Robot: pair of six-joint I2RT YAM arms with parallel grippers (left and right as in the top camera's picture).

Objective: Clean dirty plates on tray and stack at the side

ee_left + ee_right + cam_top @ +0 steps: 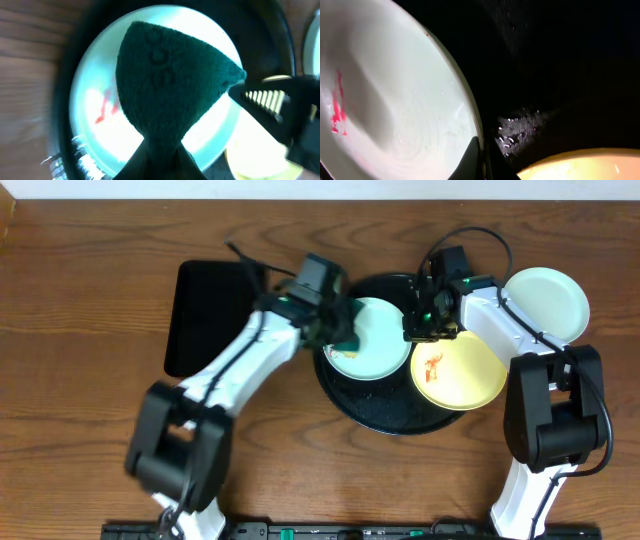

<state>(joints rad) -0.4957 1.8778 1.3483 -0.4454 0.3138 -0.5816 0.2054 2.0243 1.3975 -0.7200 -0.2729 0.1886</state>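
Note:
A pale mint-blue plate lies on the round black tray. My left gripper is shut on a dark green sponge, which is held above that plate beside a red smear. At the plate's right edge, my right gripper is shut on the rim; the plate carries a red smear in the right wrist view too. A pale yellow plate with an orange smear rests over the tray's right rim. Another pale plate sits on the table at the right.
A smaller rectangular black tray lies on the wooden table left of the round one, partly under my left arm. Water droplets speckle the round tray's floor between the two plates.

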